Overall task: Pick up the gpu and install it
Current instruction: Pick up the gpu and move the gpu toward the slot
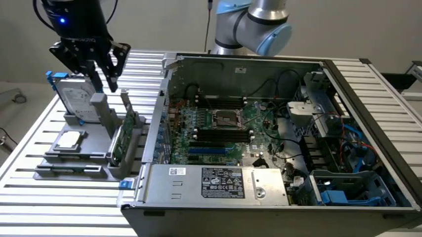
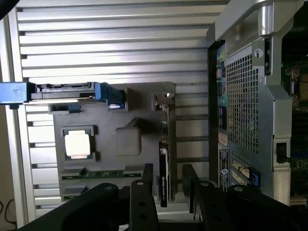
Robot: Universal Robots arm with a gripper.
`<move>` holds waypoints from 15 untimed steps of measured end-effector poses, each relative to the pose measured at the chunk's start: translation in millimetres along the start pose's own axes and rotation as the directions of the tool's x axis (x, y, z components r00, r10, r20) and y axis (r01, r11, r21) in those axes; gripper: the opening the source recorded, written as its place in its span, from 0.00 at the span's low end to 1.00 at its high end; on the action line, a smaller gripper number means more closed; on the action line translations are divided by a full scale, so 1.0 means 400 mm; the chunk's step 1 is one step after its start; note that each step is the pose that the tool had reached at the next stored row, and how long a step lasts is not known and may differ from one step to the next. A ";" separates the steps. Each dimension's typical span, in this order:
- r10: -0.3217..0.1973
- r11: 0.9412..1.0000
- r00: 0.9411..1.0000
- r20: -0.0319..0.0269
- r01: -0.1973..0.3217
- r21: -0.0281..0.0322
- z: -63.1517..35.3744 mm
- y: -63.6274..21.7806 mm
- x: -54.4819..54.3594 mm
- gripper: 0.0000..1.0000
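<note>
The gpu [image 1: 125, 132] stands on edge in a grey holder [image 1: 79, 159] on the slatted table, at the exterior view's left of the open computer case [image 1: 264, 59]. It is a thin green card. My gripper [image 1: 105, 85] hangs above the holder, over the card's far end, and is not touching it. In the wrist view the gpu [image 2: 164, 159] shows edge-on as a dark strip with a metal bracket end, lined up with the gap of my gripper [image 2: 167, 179]. The two black fingers [image 2: 144, 192] stand apart with nothing between them.
A silver hard drive with a blue frame [image 1: 71, 96] stands upright in the holder right beside my gripper. A square silver chip [image 1: 70, 140] and a memory stick [image 1: 69, 169] lie in other slots. The case's motherboard [image 1: 224, 128] has blue slots; a power supply [image 1: 218, 182] sits in front.
</note>
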State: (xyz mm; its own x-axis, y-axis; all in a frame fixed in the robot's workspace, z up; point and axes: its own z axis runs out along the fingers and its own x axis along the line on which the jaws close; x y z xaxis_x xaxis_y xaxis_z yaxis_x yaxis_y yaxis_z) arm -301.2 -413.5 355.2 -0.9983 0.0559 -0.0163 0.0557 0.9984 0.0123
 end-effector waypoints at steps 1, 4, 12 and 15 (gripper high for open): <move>0.000 1.000 1.000 0.000 0.000 0.000 0.004 -0.003 0.000 0.38; -0.002 1.000 1.000 0.000 0.002 0.000 0.018 -0.014 0.000 0.38; -0.007 1.000 1.000 0.000 0.007 0.000 0.054 -0.044 -0.002 0.38; -0.012 1.000 1.000 0.000 0.012 0.000 0.068 -0.052 -0.002 0.38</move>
State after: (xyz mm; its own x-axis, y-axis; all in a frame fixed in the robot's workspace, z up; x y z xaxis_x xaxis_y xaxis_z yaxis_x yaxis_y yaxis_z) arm -301.1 -434.1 327.9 -0.9989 0.0435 -0.0164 0.0433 0.9990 0.0123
